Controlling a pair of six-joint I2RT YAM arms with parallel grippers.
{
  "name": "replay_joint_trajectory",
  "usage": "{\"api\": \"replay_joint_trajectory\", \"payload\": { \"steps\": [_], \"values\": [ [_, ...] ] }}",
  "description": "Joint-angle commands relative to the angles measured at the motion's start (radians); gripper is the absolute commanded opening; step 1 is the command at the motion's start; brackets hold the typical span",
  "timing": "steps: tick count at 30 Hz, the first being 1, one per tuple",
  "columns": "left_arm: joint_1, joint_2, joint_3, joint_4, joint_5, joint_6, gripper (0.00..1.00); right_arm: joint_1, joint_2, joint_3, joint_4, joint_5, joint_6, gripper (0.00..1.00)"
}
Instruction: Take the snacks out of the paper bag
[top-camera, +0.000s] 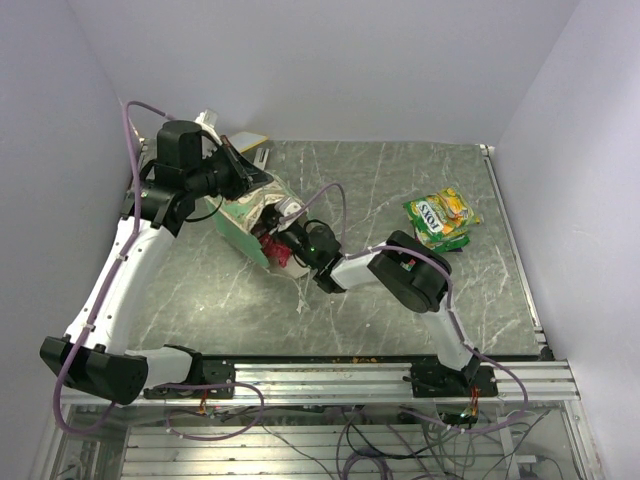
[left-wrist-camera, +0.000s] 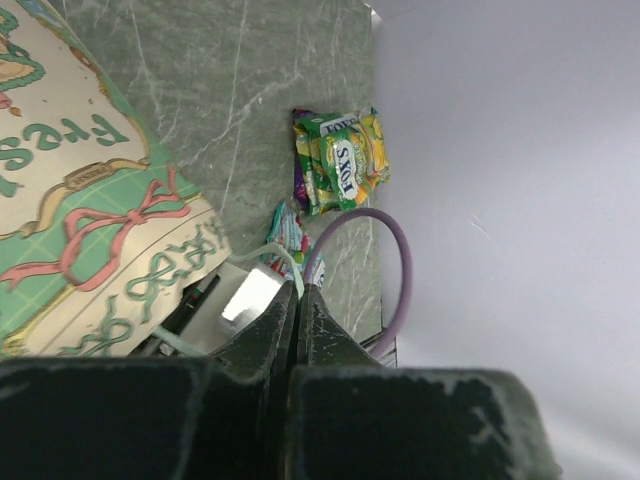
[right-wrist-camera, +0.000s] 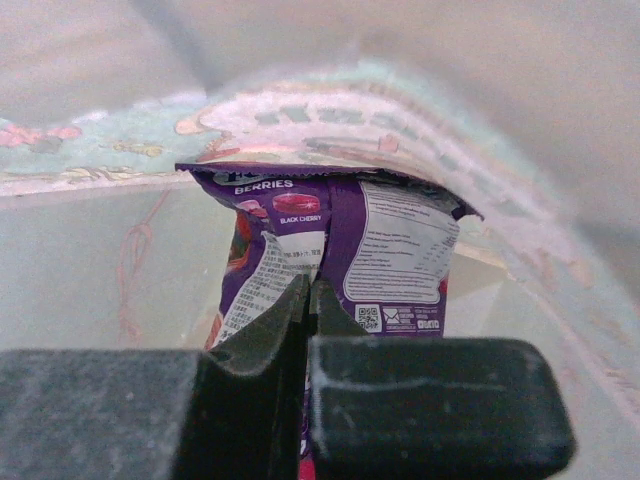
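Note:
The paper bag lies on its side at the left of the table, its mouth facing right; its patterned panel fills the left of the left wrist view. My left gripper is shut on the bag's thin string handle at the top rim. My right gripper is in the bag's mouth, shut on a purple and magenta snack packet, with the cream inside around it. Green and yellow-orange packets lie on the table at the right.
A flat white and yellow card lies behind the bag by the back wall. White walls close in the left, back and right. A purple cable loops over the right arm. A metal rail runs along the near edge.

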Motion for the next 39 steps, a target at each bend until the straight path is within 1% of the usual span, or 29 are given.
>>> {"api": "replay_joint_trajectory", "payload": {
  "steps": [1,6,11,16,21,26,34,39],
  "values": [
    [0.028,-0.016,-0.001,0.064,0.055,-0.017,0.07,0.012,-0.100,-0.028,0.016,0.020,-0.037,0.00],
    [0.049,-0.001,0.002,0.088,0.082,-0.019,0.07,0.018,-0.198,-0.099,-0.059,0.038,-0.043,0.00],
    [0.061,0.003,-0.035,0.161,0.116,-0.061,0.07,0.024,-0.276,-0.137,-0.168,0.052,-0.008,0.00],
    [0.065,0.028,-0.036,0.184,0.137,-0.065,0.07,0.031,-0.385,-0.230,-0.300,0.055,0.024,0.00],
    [0.067,0.036,-0.066,0.247,0.165,-0.095,0.07,0.031,-0.463,-0.297,-0.385,0.078,0.020,0.00],
    [0.067,0.048,-0.084,0.248,0.189,-0.094,0.07,0.031,-0.538,-0.301,-0.483,0.081,0.041,0.00],
    [0.067,0.078,-0.085,0.307,0.233,-0.105,0.07,0.030,-0.675,-0.321,-0.653,0.054,0.059,0.00],
    [0.068,0.077,-0.118,0.380,0.241,-0.135,0.07,0.031,-0.766,-0.351,-0.773,0.060,0.082,0.00]
  ]
}}
